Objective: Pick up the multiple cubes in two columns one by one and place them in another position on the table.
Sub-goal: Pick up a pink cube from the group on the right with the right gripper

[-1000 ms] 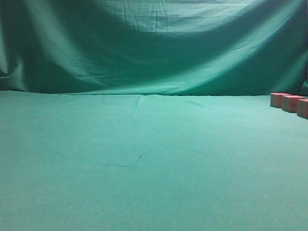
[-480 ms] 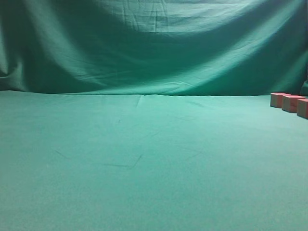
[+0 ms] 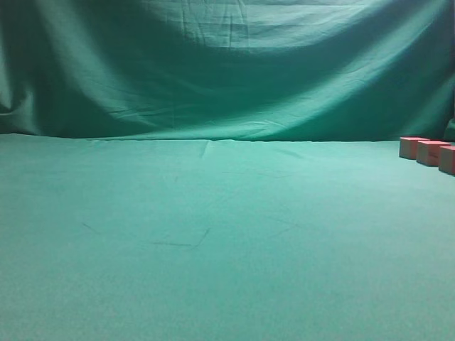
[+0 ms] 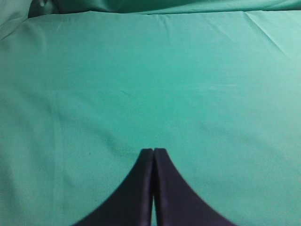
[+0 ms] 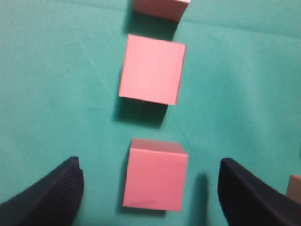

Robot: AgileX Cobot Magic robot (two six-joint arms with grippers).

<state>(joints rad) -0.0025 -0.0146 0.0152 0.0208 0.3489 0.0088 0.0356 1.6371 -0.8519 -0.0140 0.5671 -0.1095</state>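
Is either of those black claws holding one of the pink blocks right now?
No. The right gripper is wide open, with a cube lying between its fingers, untouched. The left gripper is shut on nothing, above bare table.

Green cloth table bears pink cubes at far right.

top cube cut off by the frame's upper edge; another cube clipped at right; whole view slightly blurred

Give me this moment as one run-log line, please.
left gripper: shut, empty, over table | right gripper: open, straddling nearest cube | cubes in a column ahead
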